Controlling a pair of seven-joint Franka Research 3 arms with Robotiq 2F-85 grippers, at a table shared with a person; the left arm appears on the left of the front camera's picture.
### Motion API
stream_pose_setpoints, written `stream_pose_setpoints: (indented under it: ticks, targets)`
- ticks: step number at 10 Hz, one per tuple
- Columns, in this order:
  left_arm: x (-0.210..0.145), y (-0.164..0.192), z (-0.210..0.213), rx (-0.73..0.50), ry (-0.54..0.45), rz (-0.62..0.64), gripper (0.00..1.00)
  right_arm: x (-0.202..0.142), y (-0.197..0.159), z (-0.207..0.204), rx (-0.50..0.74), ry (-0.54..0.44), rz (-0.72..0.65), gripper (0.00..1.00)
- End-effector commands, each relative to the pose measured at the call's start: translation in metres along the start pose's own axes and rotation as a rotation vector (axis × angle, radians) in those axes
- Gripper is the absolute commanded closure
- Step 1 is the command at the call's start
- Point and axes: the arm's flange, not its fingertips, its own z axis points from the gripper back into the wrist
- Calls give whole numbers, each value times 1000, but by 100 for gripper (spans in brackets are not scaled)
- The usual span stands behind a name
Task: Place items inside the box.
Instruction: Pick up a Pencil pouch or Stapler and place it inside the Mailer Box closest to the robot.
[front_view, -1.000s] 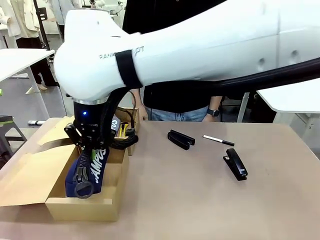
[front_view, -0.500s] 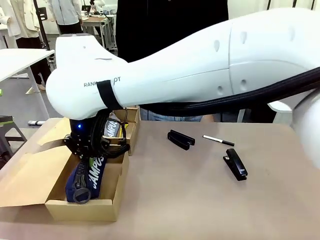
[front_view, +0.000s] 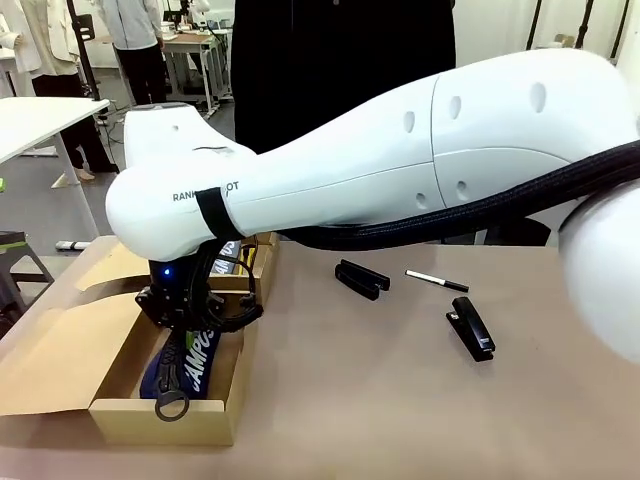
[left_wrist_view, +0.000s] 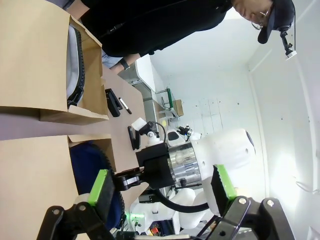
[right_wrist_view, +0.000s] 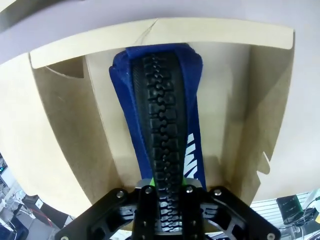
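Well, the right gripper (right_wrist_view: 166, 191) is down inside the long cardboard box (front_view: 150, 418) at the lower left of the front view, jaws clamped on the middle of the navy "CAMPUS" pencil pouch (front_view: 190, 362); the pouch runs lengthways along the box, its far end past the grip and its near end down by the near wall, with the round zip pull (front_view: 170, 407) hanging at that wall's top edge; in the right wrist view the chunky black zip runs straight up the middle of the frame from between the fingers, box walls on either side; the box's flap lid (front_view: 50, 360) lies open to the left; a smaller cardboard box (front_view: 265, 250) stands just behind the long one, touching or not I cannot tell; out on the bare table (front_view: 380, 400), well apart from the boxes, lie the black clip-like piece (front_view: 362, 278) at centre, the thin white pen (front_view: 437, 280) just right of it, and the black stapler (front_view: 471, 330) lower right of those; the left gripper (left_wrist_view: 162, 186) sits at the bottom of its own wrist view, green pads (left_wrist_view: 102, 186) spread wide with nothing between them; a person in a black top (front_view: 340, 70) stands at the far side, upper middle of the front view.
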Motion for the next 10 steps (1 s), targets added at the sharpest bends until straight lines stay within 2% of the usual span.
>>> stream_pose_setpoints:
  ticks: [1, 3, 4, 5, 6, 8, 9, 10]
  targets:
    - [-1, 0, 0, -13, 3, -22, 0, 3, 8, 3, 19, 15, -31, 92]
    - [-1, 0, 0, -13, 3, -22, 0, 1, 5, 5, 51, 33, -23, 92]
    - [-1, 0, 0, -13, 3, -22, 0, 1, 2, 7, 66, 45, -14, 47]
    - [-1, 0, 0, -13, 3, -22, 0, 0, 1, 9, 73, 38, -9, 33]
    - [-1, 0, 0, -13, 3, -22, 0, -1, 0, 11, 83, 39, -4, 0]
    - [-1, 0, 0, -13, 3, -22, 0, -4, -8, 20, 111, 31, 2, 0]
    - [-1, 0, 0, -13, 3, -22, 0, -7, -18, 28, 139, 17, 10, 11]
    - [-1, 0, 0, -13, 3, -22, 0, -9, -33, 38, 152, 4, 43, 1]
